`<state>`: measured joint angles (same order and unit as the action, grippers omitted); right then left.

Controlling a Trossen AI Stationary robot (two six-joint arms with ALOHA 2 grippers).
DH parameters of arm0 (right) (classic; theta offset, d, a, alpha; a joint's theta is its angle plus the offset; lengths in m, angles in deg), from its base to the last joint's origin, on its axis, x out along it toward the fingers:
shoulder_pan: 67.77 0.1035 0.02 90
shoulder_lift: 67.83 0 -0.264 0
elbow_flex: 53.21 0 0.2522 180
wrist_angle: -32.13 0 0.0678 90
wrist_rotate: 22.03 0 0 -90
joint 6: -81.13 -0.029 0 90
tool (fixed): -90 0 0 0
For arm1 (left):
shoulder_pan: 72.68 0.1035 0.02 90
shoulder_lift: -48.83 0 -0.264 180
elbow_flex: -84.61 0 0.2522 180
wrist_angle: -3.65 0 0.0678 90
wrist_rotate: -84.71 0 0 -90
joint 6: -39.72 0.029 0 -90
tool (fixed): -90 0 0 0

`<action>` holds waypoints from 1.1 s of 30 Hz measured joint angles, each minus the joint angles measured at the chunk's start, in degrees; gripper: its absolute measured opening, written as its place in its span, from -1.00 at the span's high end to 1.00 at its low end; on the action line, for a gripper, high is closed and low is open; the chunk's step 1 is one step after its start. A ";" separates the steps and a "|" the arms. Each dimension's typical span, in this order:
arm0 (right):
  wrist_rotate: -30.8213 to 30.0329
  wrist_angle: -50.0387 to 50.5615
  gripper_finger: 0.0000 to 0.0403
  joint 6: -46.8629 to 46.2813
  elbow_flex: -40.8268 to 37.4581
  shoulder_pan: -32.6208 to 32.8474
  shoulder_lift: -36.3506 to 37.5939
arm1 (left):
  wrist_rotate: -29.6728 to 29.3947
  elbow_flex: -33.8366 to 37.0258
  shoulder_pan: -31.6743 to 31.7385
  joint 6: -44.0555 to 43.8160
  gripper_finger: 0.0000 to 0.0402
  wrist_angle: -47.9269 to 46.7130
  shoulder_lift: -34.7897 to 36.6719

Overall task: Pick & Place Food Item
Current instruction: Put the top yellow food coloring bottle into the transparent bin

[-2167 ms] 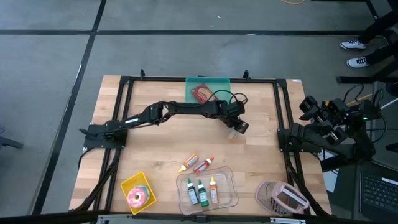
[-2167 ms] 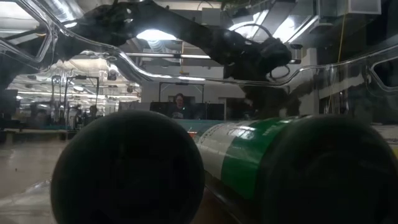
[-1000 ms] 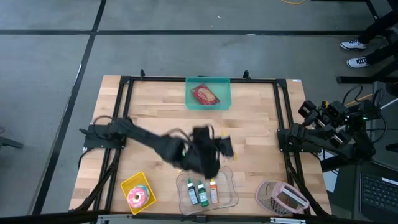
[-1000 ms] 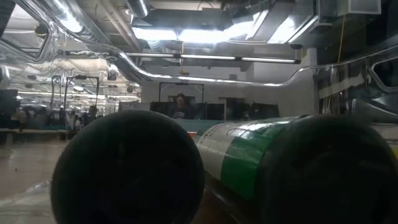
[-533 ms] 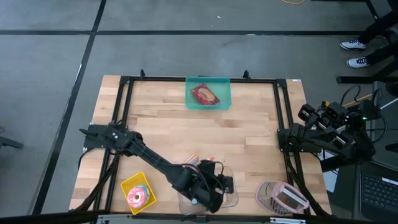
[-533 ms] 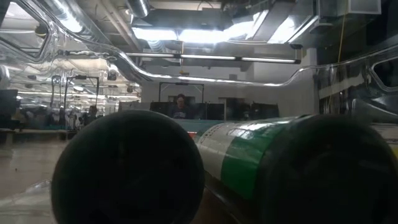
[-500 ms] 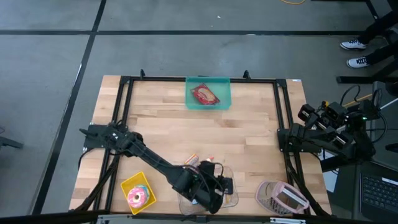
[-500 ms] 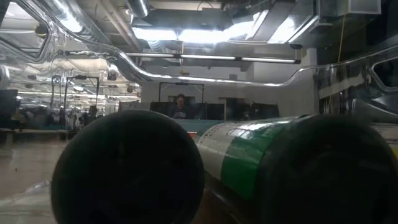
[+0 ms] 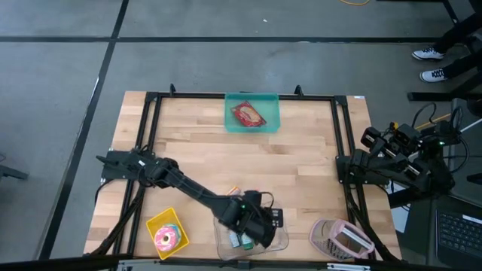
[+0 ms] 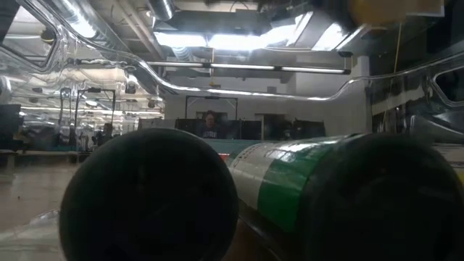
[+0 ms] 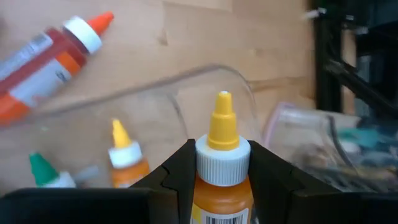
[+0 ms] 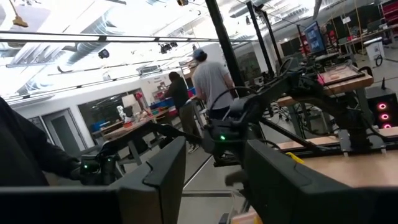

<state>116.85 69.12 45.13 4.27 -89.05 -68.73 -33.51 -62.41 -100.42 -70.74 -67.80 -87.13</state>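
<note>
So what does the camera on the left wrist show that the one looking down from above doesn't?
Only the wrist view shows the left gripper shut on a yellow-capped bottle, above the clear tray, with a green-capped bottle inside it. Only the high view shows the whole table, the green bin, the donut and the right arm parked at the table's edge. Both show the tray and the red bottle beside it.
</note>
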 joint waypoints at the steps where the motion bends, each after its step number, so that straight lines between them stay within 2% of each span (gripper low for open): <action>1: 0.00 0.00 0.18 0.00 0.00 0.00 0.00 | 0.64 0.47 0.51 0.13 0.44 0.09 -0.02; 6: 0.04 0.02 0.18 -0.05 0.00 0.00 -0.01 | 3.33 2.46 2.98 1.95 0.44 1.90 0.00; 12: 0.23 0.07 0.18 0.02 0.00 0.00 -0.02 | 5.48 5.31 4.55 3.48 0.44 11.20 -0.20; 26: 1.73 0.20 0.18 0.58 0.00 0.00 -0.02 | 10.36 5.43 3.60 -2.15 0.44 11.65 -3.58; 33: 1.73 0.55 0.18 1.89 0.00 0.00 -0.02 | 10.40 5.38 3.40 -3.82 0.21 12.04 -3.72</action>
<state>118.58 69.67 47.01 4.27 -89.05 -68.76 -23.11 -57.03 -97.02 -74.56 -55.76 -90.85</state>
